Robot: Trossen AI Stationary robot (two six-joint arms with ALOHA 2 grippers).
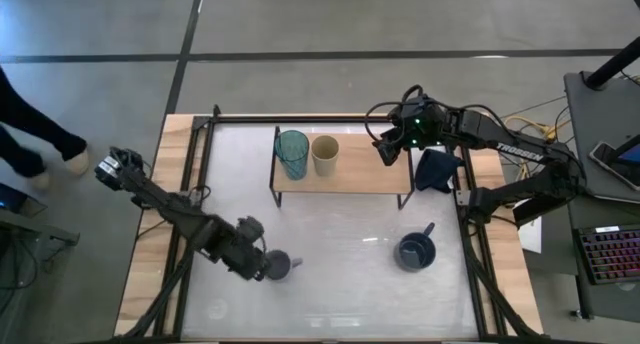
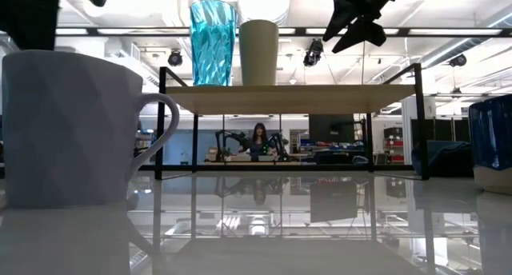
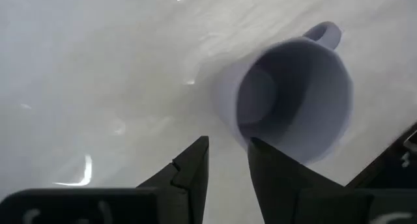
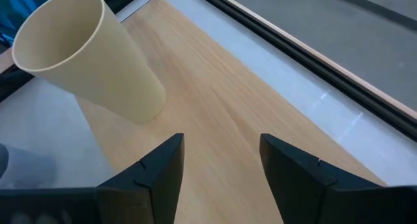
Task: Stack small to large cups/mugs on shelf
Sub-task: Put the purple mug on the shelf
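Observation:
On the wooden shelf (image 1: 350,170), toward its left end, a teal tumbler (image 1: 292,152) and a cream cup (image 1: 324,154) stand side by side on their bases. My right gripper (image 4: 218,159) hovers open over the bare board right of the cream cup (image 4: 91,55). A grey-lavender cup (image 3: 290,100) with a handle stands upright on the white table near its front left. My left gripper (image 3: 228,159) is above and just beside it, open, with only table showing between its fingers. A dark blue mug (image 1: 415,250) stands on the table at the front right.
A dark navy cloth (image 1: 437,169) lies just right of the shelf. The shelf's thin black frame (image 2: 162,123) lifts the board off the table. Between the two cups on the table lies bare white tabletop (image 1: 340,254). A person (image 1: 30,134) stands at the table's left side.

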